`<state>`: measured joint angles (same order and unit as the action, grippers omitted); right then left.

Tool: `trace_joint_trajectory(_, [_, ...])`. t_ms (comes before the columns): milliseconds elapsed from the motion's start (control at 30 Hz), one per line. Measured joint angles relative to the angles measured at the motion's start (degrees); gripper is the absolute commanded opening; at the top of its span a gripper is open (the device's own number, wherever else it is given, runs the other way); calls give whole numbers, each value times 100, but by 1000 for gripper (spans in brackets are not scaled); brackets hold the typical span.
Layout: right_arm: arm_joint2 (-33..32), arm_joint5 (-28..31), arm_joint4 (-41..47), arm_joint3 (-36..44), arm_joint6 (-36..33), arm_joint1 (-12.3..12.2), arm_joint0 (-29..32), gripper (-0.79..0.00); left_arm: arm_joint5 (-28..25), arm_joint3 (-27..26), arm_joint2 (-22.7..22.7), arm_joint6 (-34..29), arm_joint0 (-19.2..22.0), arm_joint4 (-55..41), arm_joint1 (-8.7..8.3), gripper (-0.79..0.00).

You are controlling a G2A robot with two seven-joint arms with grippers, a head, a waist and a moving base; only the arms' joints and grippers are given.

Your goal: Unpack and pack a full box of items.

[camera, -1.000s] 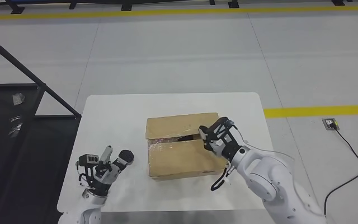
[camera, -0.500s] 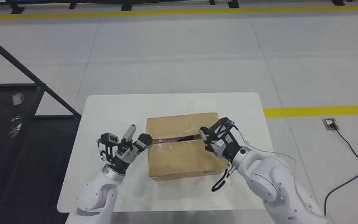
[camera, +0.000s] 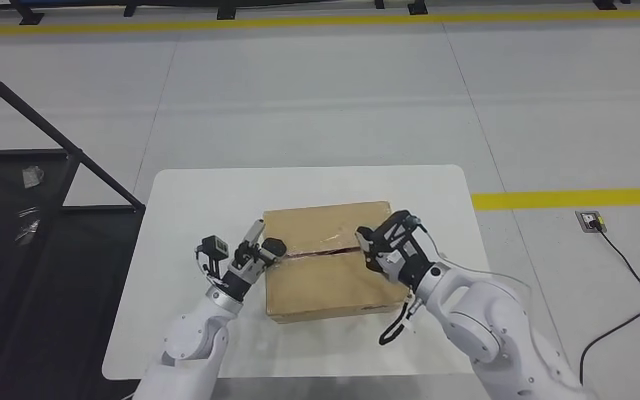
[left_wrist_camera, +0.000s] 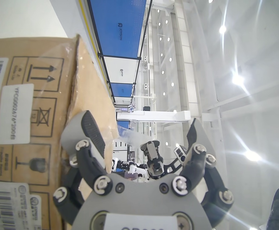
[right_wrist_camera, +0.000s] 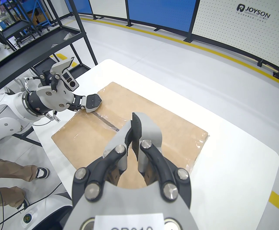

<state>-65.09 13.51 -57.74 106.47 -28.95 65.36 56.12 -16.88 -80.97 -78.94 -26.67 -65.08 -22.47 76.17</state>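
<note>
The box (camera: 325, 262) occupies the centre of the table (camera: 310, 190); left gripper (camera: 260, 240) blocks its left end, right gripper (camera: 373, 240) its right seam; open tabletop lies far, left and right; black rack (camera: 100, 208) flanks the table's left.

A pale grey floor (camera: 300, 100) spreads around the white counter (camera: 200, 210). Seen from above, a long yellow stripe (camera: 320, 20) crosses at 12 o'clock. A short yellow band (camera: 555, 198) lies at 3 o'clock, with a floor socket (camera: 590, 221) just beside it. A black metal rack (camera: 50, 260) stands at 9 o'clock. Blue panels (right_wrist_camera: 152, 8) and white pegboard (right_wrist_camera: 228, 24) line the room's edge. Bright ceiling lamps (left_wrist_camera: 222, 29) glare overhead.
</note>
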Motion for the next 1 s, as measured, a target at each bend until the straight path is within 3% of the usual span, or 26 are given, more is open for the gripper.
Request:
trace_joint_trajectory(533, [-203,299,339,353,203,6,242,-785,-16,66,103,-6,-35,62,-1,0])
trace_joint_trajectory(1000, [-298,188,413,969,292,13,544,-785,-3,144,174,-36,35,44,3,0])
